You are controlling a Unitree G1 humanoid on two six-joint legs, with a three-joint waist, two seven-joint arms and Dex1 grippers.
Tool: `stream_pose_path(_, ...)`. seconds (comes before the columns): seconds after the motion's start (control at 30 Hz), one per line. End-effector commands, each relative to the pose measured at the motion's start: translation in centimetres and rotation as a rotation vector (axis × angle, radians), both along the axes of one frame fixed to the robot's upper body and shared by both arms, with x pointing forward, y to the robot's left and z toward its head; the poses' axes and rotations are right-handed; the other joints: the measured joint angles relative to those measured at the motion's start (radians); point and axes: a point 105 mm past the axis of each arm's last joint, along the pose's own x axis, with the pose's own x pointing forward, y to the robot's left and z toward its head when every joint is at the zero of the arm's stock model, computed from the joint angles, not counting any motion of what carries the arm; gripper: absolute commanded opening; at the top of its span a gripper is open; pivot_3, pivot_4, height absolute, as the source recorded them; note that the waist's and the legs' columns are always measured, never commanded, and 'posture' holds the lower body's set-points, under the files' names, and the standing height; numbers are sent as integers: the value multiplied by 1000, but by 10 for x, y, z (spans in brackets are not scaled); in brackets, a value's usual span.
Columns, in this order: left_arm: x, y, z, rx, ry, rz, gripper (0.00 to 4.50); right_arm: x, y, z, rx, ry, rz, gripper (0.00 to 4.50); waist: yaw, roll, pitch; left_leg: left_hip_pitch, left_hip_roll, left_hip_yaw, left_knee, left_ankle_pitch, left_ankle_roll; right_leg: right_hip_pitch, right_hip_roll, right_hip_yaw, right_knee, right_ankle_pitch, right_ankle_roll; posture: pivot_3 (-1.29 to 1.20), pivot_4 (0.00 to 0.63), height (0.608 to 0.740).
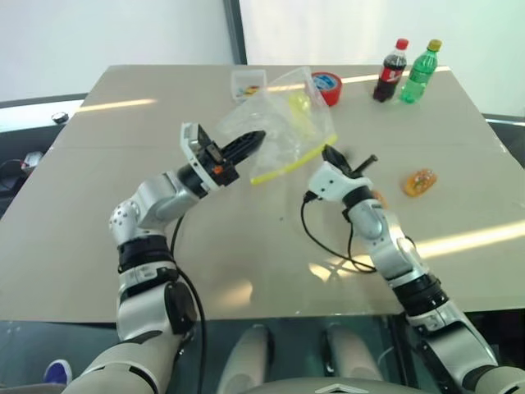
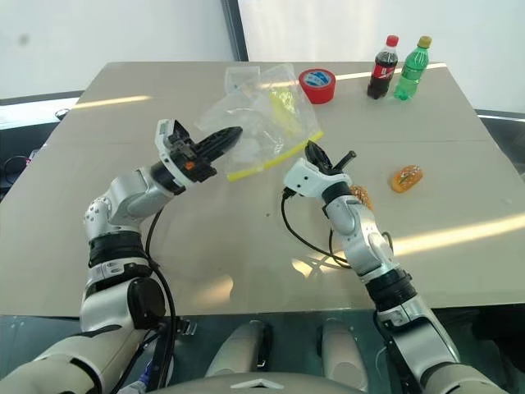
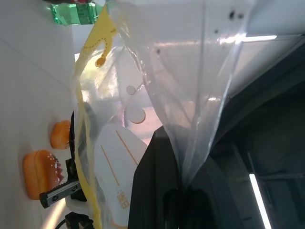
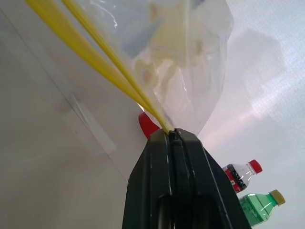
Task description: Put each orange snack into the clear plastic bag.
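Beige table [image 1: 123,189]: both grippers pinch the clear plastic bag [image 1: 283,123].
No label readable; left gripper [image 1: 246,144] and right gripper [image 1: 330,152] are closed on it.

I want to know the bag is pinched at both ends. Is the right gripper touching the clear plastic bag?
Touching. In the right wrist view the right gripper has its black fingers shut on the yellow-strip edge of the clear plastic bag, which runs straight into the closed tips.

One orange snack [image 1: 376,197] peeks out, mostly hidden behind the right forearm. The small clear box [image 1: 246,82] near the desk's far edge sits partly behind the clear plastic bag [image 1: 283,123], contents too small to tell.
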Motion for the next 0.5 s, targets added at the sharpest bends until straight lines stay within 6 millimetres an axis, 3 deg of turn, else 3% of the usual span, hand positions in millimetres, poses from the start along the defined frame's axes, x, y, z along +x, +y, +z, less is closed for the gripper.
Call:
stream_pose_path(0.03, -3, 0, 10, -15, -43, 7, 0, -6, -4, 20, 18, -73, 12, 104, 0, 0, 0, 0, 0, 0, 0, 0, 0, 0, 0, 0, 0, 0, 0, 0, 150, 740)
stream_pose_path(0.4, -6, -5, 7, -18, -45, -13, 0, -8, -3, 37, 55, -140, 21, 104, 0, 0, 0, 0, 0, 0, 0, 0, 0, 0, 0, 0, 0, 0, 0, 0, 150, 740)
stream_pose_path(0.5, -7, -5, 6, -16, -43, -13, 0, -8, -5, 38, 32, -154, 17, 804, 1, 0, 0, 0, 0, 0, 0, 0, 0, 0, 0, 0, 0, 0, 0, 0, 150, 740)
